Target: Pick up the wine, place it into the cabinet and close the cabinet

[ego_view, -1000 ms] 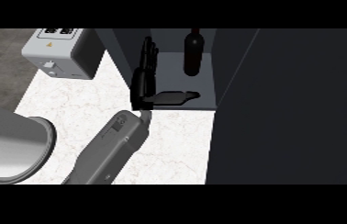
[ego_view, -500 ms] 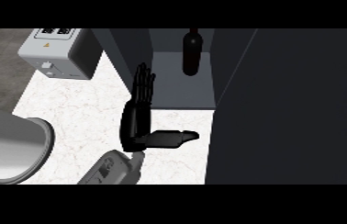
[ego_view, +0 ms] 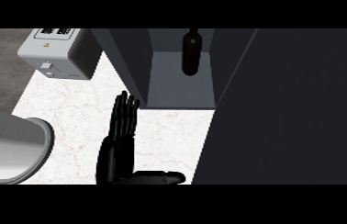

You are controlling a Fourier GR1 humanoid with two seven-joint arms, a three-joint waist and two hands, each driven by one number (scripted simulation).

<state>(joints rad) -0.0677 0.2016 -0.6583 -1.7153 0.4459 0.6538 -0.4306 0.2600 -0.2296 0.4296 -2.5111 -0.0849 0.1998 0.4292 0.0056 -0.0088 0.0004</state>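
A dark wine bottle (ego_view: 191, 51) stands upright inside the open cabinet (ego_view: 177, 87), near the back of its grey shelf. My left hand (ego_view: 116, 155) is over the white counter (ego_view: 68, 106) in front of the cabinet. It is open, with straight fingers pointing toward the cabinet and the thumb out to the right, and it holds nothing. It is well short of the bottle and does not touch it. The cabinet's dark door (ego_view: 284, 117) stands open and fills the view's right side. My right hand does not show.
A grey toaster (ego_view: 58, 53) stands at the back left of the counter. A round grey basin (ego_view: 20, 149) curves in at the left edge. The cabinet's left wall (ego_view: 125, 58) rises just beyond my fingertips.
My left hand has drawn back from the cabinet's mouth toward the view's lower edge, and its forearm has left the view. The bottle stays in the cabinet.
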